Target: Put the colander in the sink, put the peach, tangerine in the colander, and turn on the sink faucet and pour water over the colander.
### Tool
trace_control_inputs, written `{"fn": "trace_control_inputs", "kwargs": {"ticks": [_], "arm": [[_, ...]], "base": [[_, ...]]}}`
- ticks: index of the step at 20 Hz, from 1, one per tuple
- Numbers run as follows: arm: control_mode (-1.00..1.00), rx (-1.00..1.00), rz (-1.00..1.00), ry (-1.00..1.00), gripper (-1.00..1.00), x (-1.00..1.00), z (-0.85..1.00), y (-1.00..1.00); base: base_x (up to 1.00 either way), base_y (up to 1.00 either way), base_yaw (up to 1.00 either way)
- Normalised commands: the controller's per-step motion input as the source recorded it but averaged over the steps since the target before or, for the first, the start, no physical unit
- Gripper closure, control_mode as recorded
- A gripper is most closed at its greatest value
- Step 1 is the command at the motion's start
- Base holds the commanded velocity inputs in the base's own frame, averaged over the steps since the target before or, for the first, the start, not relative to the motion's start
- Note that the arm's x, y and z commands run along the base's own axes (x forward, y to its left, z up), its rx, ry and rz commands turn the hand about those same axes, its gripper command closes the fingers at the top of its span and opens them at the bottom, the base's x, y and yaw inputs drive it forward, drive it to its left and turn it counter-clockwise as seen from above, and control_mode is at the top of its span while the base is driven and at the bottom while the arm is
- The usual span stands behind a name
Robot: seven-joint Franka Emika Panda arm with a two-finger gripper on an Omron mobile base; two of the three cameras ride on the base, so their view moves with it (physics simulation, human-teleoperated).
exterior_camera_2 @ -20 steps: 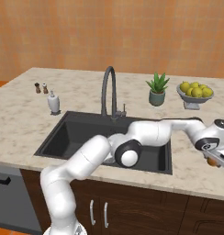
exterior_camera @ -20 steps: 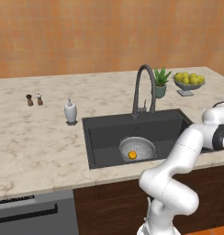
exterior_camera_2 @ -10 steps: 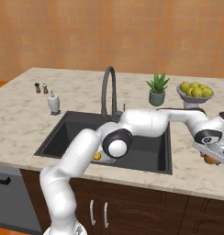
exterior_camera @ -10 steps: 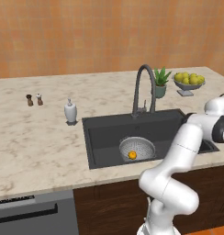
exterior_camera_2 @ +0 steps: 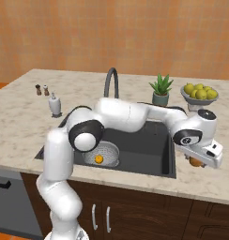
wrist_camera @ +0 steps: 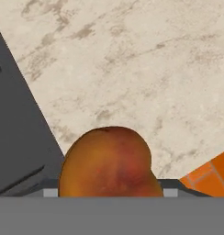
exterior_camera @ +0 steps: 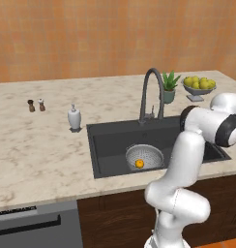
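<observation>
Marbled beige tabletop (exterior_camera: 37, 155) runs under an orange-brown backsplash, with the dark grey sink (exterior_camera: 110, 145) cut into its middle. Inside the basin the colander (exterior_camera: 145, 156) sits upright near the front wall, and the tangerine (exterior_camera: 139, 163) lies in its bowl. The gooseneck sink faucet (exterior_camera: 152, 92) arches over the basin's back edge.

Off to the sink's right, over the front strip of tabletop, the claw (exterior_camera_2: 201, 159) hangs with its wrist turned down. The peach (wrist_camera: 107, 160) sits right at its tips: in the hand view the fruit fills the lower middle, over marble with the sink's rim to the left and orange floor showing at the lower right corner. In the right base view a bit of the peach peeks out under the hand. The jaws stand fairly wide about the fruit; whether they actually press it I cannot tell.

Open tabletop lies behind the claw up to the potted plant (exterior_camera_2: 160, 90) and the lemon bowl (exterior_camera_2: 199, 93); the tabletop's front edge is just beside it. A soap bottle (exterior_camera: 74, 117) and two small shakers (exterior_camera: 36, 104) stand well apart, left of the sink.

Since half a second ago, the forearm has swung higher across the basin, while the claw has moved left toward the sink.
</observation>
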Motion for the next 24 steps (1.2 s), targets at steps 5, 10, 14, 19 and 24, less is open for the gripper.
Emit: {"fn": "trace_control_inputs", "kwargs": {"ticks": [5, 10, 14, 19, 24], "arm": [[-1.0, -0.1, 0.0, 0.0, 1.0, -0.28, 0.19, 0.97], [-1.0, -0.12, 0.0, 0.0, 1.0, -0.11, 0.19, 0.93], [-1.0, -0.07, 0.03, 0.07, 1.0, 0.0, 0.3, 0.84], [-1.0, -0.06, 0.06, 0.05, 1.0, -0.01, 0.2, 0.84], [-1.0, -0.04, 0.09, 0.04, 1.0, -0.02, 0.14, 0.79]], "base": [[0.0, 0.0, 0.0], [0.0, 0.0, 0.0], [0.0, 0.0, 0.0], [0.0, 0.0, 0.0], [0.0, 0.0, 0.0]]}}
